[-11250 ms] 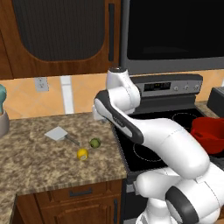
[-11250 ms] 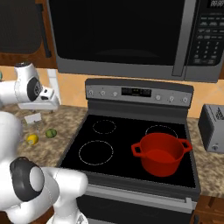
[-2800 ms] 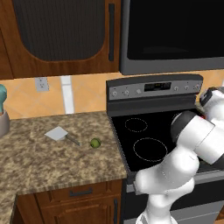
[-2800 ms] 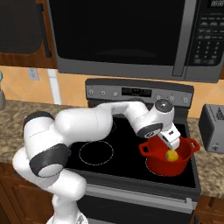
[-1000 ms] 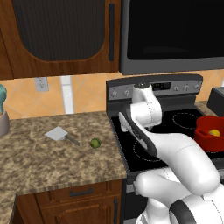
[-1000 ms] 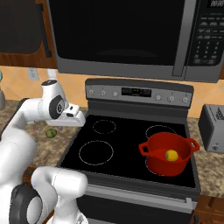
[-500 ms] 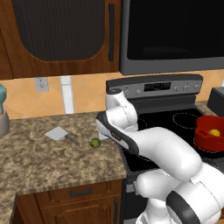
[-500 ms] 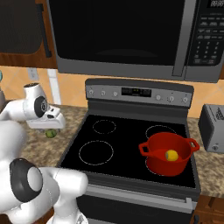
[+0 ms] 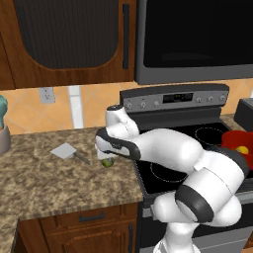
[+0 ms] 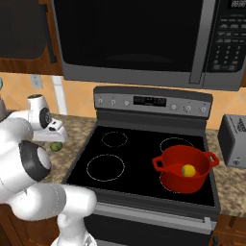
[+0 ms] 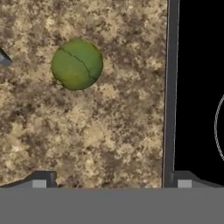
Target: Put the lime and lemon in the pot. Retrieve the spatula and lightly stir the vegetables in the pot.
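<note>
Lime (image 11: 77, 64) lies on the speckled brown counter (image 11: 100, 131), near that counter's right edge where it meets the stove (image 10: 144, 158). In the hand view it sits up and to the left of the gripper (image 11: 111, 181), whose two dark finger tips stand far apart at the bottom of that view with nothing between them; the jaws are spread wide and hold nothing. The lime is clear of both tips. One tip is over the counter, the other over the seam between counter and black cooktop.

From the left base view the white arm reaches across from the lower right, and its hand hangs just above the lime (image 9: 107, 161), which peeks out beneath it. From the right base view the lime (image 10: 56, 146) shows just below the hand, close to the stove's left edge.

Spatula (image 9: 70, 153) lies flat on the counter to the left of the lime, well back from the counter's front edge, its pale blade (image 9: 63, 150) pointing away from the stove and its thin dark handle running toward the lime; the handle's end is near the fruit, though whether it touches it is hard to tell at this size.

Red pot (image 10: 185, 168) stands on the cooktop's front right burner, with the yellow lemon (image 10: 188, 170) resting inside it. The same pot (image 9: 240, 146) shows at the right edge of the left base view, the lemon (image 9: 241, 149) visible within.
</note>
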